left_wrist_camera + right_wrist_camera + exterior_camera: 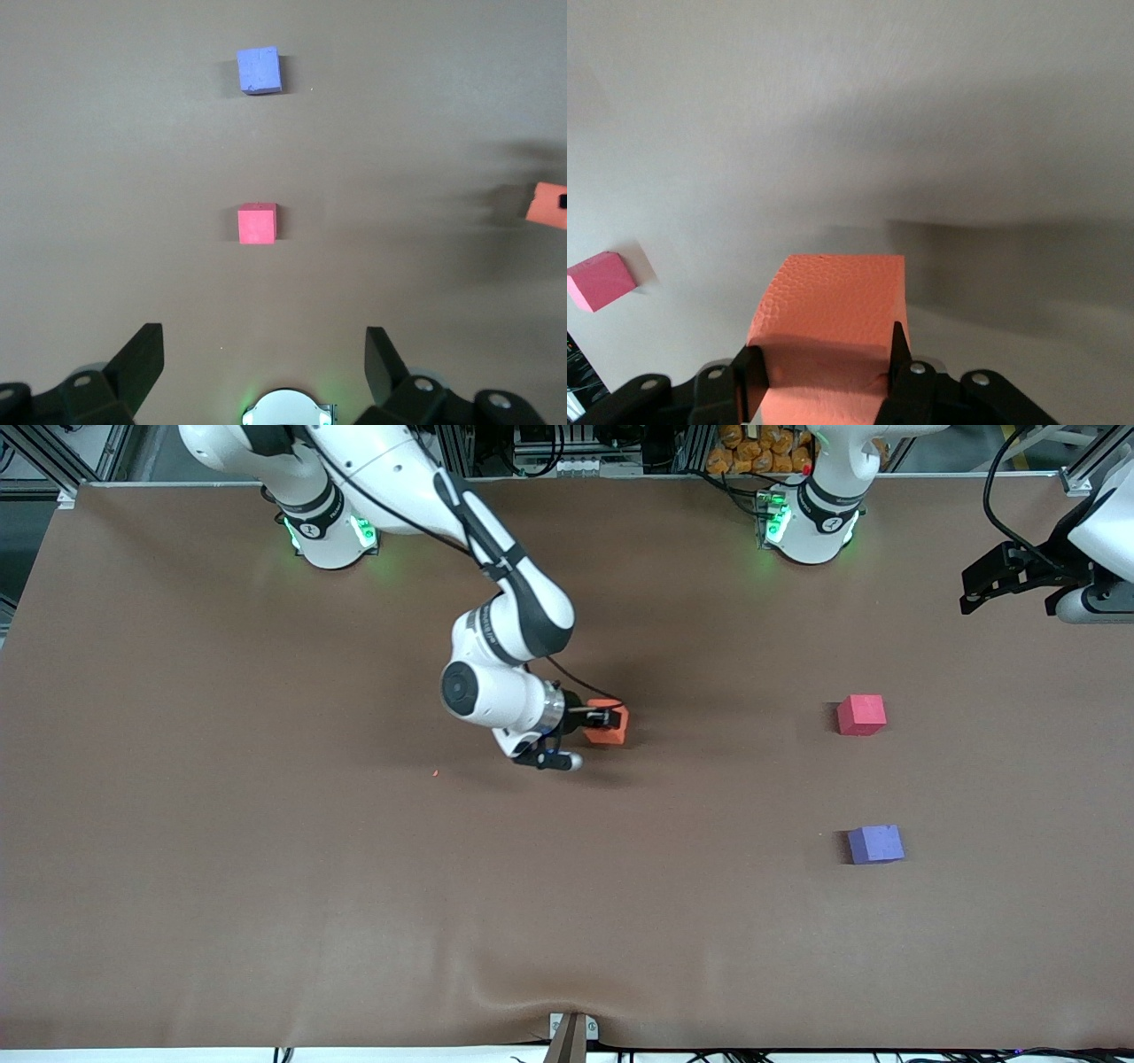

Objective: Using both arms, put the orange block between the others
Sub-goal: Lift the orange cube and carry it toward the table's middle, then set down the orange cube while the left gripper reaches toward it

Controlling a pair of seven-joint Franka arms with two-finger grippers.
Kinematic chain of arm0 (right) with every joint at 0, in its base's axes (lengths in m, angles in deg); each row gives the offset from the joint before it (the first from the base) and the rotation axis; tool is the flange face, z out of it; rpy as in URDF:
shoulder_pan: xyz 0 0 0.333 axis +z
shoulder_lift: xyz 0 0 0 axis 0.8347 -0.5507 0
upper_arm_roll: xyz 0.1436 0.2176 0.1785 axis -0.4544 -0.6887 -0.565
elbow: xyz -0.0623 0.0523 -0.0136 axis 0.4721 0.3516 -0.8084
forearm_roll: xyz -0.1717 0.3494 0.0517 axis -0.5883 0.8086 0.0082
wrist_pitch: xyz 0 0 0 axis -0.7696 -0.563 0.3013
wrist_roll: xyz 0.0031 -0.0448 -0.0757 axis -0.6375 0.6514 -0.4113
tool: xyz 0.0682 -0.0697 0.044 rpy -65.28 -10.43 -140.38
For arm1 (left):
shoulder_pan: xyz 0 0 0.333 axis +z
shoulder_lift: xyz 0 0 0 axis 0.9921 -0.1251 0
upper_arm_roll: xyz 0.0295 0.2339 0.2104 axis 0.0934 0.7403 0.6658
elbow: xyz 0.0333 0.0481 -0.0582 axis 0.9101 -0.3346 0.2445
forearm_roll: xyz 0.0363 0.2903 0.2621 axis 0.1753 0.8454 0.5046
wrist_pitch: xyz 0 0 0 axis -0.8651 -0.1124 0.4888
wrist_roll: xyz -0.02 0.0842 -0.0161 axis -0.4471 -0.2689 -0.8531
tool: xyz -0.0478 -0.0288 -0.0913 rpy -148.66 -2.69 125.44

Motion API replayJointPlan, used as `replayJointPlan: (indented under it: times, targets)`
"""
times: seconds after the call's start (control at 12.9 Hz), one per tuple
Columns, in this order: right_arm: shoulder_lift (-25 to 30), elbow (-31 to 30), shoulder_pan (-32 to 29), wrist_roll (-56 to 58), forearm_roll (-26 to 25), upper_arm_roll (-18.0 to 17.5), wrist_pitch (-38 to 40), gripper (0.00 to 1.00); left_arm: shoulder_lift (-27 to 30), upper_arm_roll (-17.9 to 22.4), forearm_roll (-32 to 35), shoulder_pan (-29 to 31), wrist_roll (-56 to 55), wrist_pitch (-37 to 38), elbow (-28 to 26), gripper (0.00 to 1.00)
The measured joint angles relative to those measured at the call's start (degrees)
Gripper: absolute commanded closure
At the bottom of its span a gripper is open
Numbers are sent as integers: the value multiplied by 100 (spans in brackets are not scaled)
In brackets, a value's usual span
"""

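My right gripper [609, 722] is shut on the orange block [606, 726] low over the middle of the table. In the right wrist view the block [833, 292] fills the gap between the gripper's [826, 350] black fingers. The pinkish-red cube [861, 715] lies toward the left arm's end of the table. The purple-blue cube [875, 844] lies nearer the front camera than it, with a gap between the two. My left gripper [973, 589] hangs open and empty high over that end of the table. Its wrist view shows both cubes [257, 223] [259, 70] and the orange block [547, 204] at the edge.
The brown mat [266, 868] covers the whole table. A tiny orange crumb [435, 773] lies toward the right arm's end. The arm bases [328, 536] [811, 527] glow green along the back edge. A metal bracket [571, 1032] sits at the front edge.
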Motion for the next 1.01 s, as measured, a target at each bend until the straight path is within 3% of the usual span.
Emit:
replayJointPlan:
  times: [0.08,0.31,0.54,0.7,1.01]
  targets:
    - [-9,1,66,-7,60,1,-35,0,-1,0,0,0,0,0,-17,0]
    - [-6,37,72,-6,100,50,-42,0,-121,-53,-16,-25,0,0,-98,0]
    - [110,145,-133,-4,100,159,286,0,-644,-424,-25,-60,-151,-134,-171,0]
    - [469,246,-549,20,-25,343,1451,0,-1165,-754,-28,-86,-547,-482,-206,0]
    - [1760,490,-1944,53,-1571,596,4485,0,-2190,-1214,-33,-384,-1539,-1312,-205,0]
